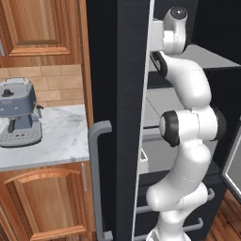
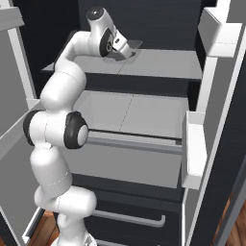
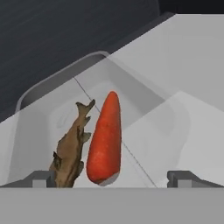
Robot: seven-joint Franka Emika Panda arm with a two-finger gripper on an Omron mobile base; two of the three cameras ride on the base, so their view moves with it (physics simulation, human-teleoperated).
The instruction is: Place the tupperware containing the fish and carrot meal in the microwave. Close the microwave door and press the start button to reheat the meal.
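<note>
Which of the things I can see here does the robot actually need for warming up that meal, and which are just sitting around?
Needed for the job:
- tupperware, on a fridge shelf
- fish and carrot inside it
- gripper, open, right over the tub

Just sitting around:
- coffee machine on the marble counter
- wooden cabinets
- fridge door
</note>
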